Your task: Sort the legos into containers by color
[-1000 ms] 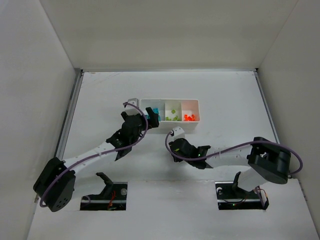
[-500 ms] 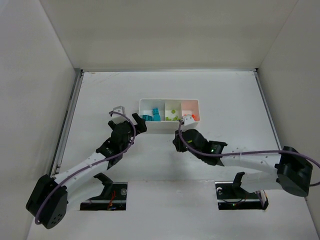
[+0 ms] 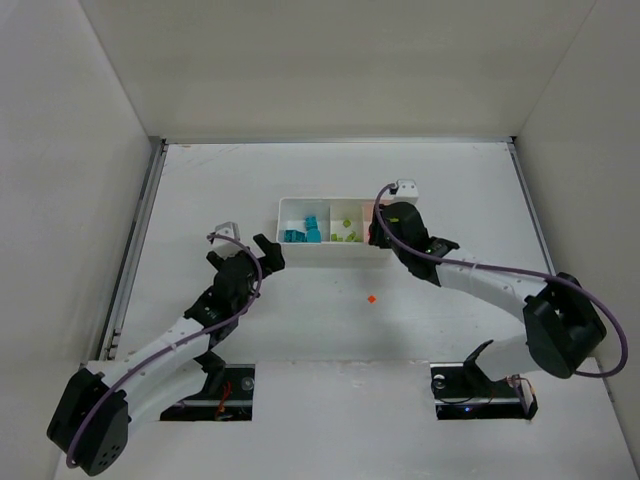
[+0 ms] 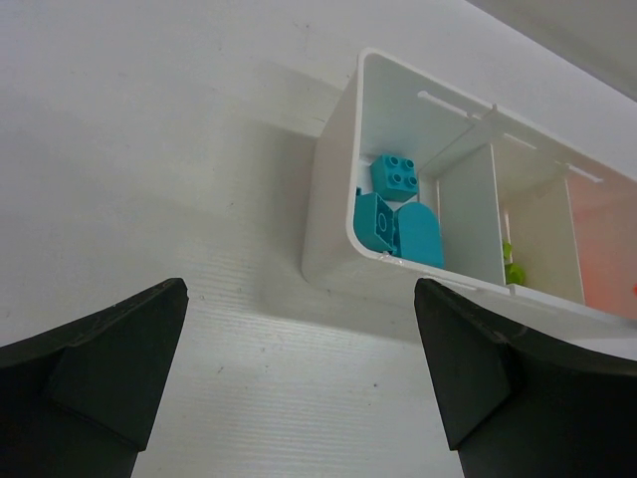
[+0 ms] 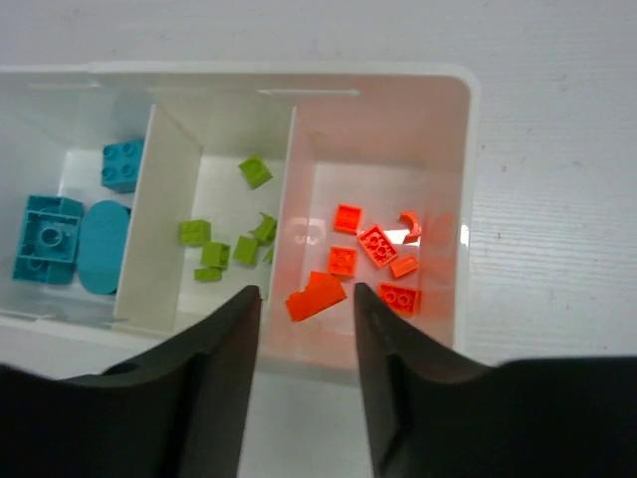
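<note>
1. Legos are tiny hard glossy studded bricks; likely light and slippery; pinch across flat sides.
2. White tray (image 5: 468, 199) has thin rigid walls; teal legos (image 4: 398, 179) left, green legos (image 5: 214, 254) middle, orange legos (image 5: 376, 244) right; stray orange lego (image 3: 371, 298) lies on the matte surface (image 3: 450, 190).
3. Left fingers (image 4: 100, 368) wide open, empty; right fingers (image 5: 224, 378) partly open over the orange compartment; orange wedge (image 5: 316, 296) between the tips looks unclamped.

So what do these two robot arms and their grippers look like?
The left arm and right arm are white tubes with bulky black joints, a purple cable looping along each. The left gripper and right gripper have matte black, wedge-shaped fingers.
</note>
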Robot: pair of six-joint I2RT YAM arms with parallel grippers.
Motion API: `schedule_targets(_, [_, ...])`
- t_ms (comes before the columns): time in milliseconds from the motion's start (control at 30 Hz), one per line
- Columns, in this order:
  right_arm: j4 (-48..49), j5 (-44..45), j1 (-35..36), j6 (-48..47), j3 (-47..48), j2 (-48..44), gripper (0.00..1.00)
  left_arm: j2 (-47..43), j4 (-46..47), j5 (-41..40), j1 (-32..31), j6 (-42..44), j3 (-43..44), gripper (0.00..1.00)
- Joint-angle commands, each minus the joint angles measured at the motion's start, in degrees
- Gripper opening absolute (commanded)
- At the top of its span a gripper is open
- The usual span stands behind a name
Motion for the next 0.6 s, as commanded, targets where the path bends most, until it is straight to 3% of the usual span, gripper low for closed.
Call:
schedule_targets(0, [2.68, 1.73, -0.84, -0.77, 3.03, 0.63, 0.52, -1.54, 2.05, -0.96, 0.40, -0.86, -1.26, 1.00])
schedule_targets(67, [3.03, 3.14, -0.84, -0.68, 2.33, -0.42, 0.58, -1.89, 1.97, -0.88, 0.49, -0.95, -1.44, 1.00])
schedule_targets(133, [2.42, 4.02, -0.06, -0.68, 1.19, -2.34, 0.58, -2.15, 2.05, -0.96, 0.40, -1.30, -1.79, 1.00])
schedule_targets(333, [1.72, 4.11, 9.33, 2.22, -9.69, -11.57, 0.35, -2.42, 2.32, -0.79, 0.05, -1.56, -1.88, 1.00])
schedule_targets(567, [-1.19, 0.77, 18.14, 9.25, -18.06, -11.94, 0.33, -1.54, 3.37, -0.26, -0.65, -1.92, -1.62, 1.00])
